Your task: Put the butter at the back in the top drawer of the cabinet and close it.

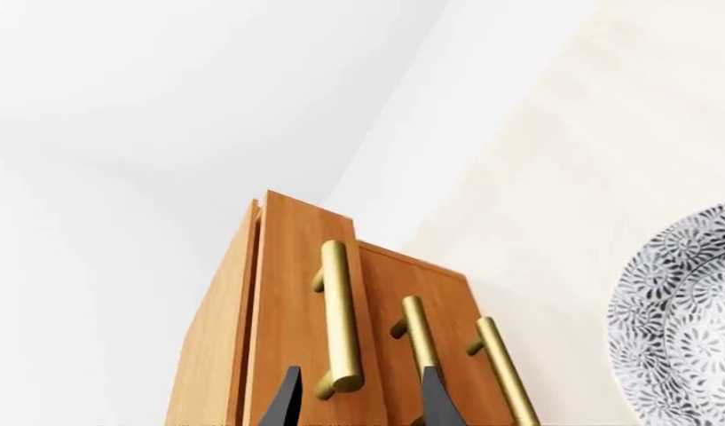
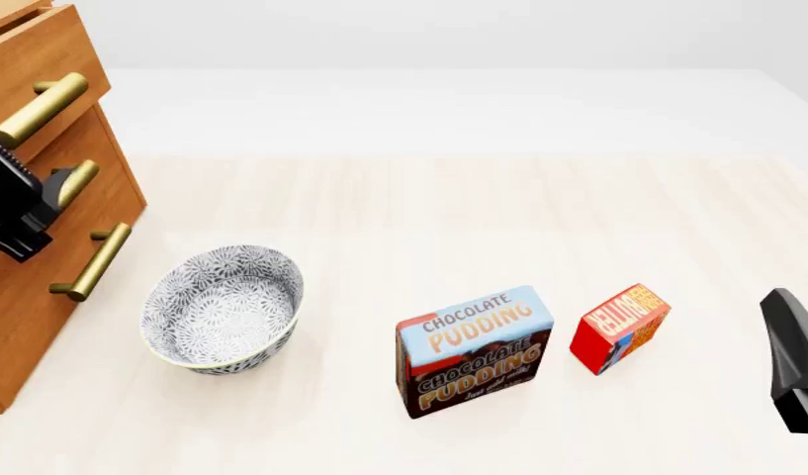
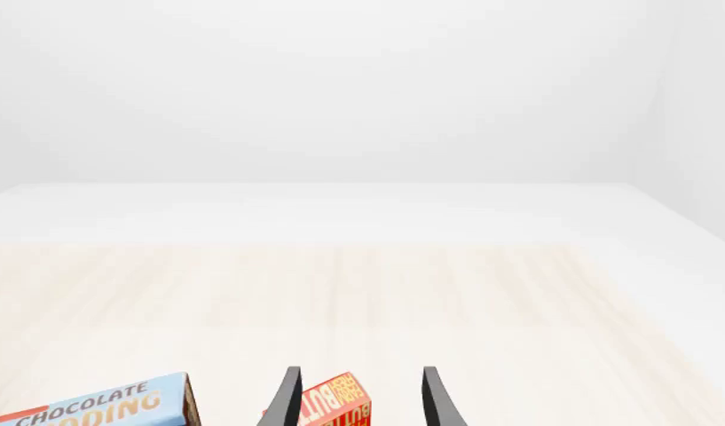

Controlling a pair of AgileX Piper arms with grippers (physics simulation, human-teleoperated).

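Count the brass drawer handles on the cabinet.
3. On the cabinet front: the top drawer's handle, the middle handle partly behind the left gripper, and the bottom handle.

At the bottom centre, the right end effector [image 3: 356, 399] stands open to the right of the butter [image 3: 336, 404]; the chocolate pudding box [image 3: 96, 406] sits lower left on the pale tabletop [image 3: 457, 293].

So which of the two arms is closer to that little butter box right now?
The right. Its end effector is open to the right of the butter, while the left end effector is across the table at the cabinet.
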